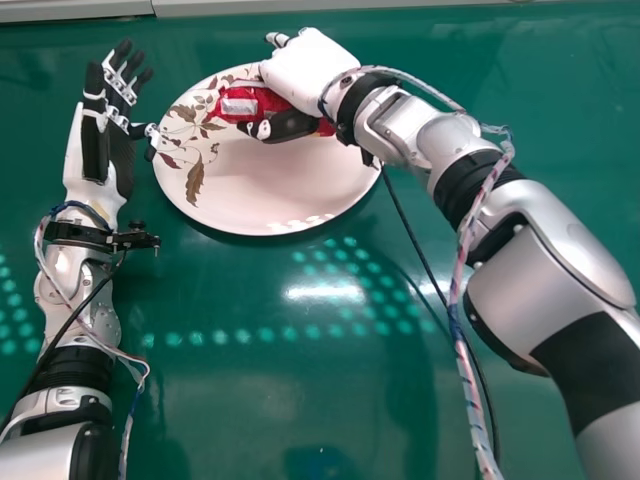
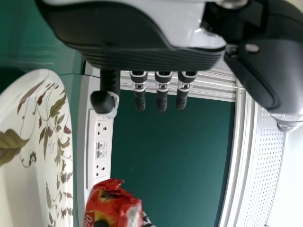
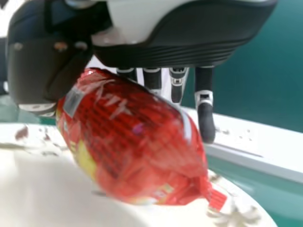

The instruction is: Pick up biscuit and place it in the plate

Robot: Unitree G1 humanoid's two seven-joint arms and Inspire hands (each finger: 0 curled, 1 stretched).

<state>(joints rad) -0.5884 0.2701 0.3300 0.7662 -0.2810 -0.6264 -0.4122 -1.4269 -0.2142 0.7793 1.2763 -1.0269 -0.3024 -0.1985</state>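
Observation:
My right hand (image 1: pixel 308 72) is over the far part of the white, leaf-patterned plate (image 1: pixel 280 195), its thumb and fingers closed round the red biscuit packet (image 1: pixel 240 106). Seen from the right wrist, the hand (image 3: pixel 189 42) has the packet (image 3: pixel 132 137) tilted above the plate (image 3: pixel 47 189); whether the packet touches the plate is unclear. At the plate's left side my left hand (image 1: pixel 122 150) has straight, relaxed fingers and holds nothing. The left wrist view shows this hand (image 2: pixel 151 53), with the packet's crinkled end (image 2: pixel 112 205) farther off beside the plate (image 2: pixel 28 189).
The plate rests on a glossy green table (image 1: pixel 250 400). A black cable (image 1: pixel 420 255) runs over the table beside my right arm. In the left wrist view a white socket strip (image 2: pixel 100 146) lies past the plate, along a pale frame.

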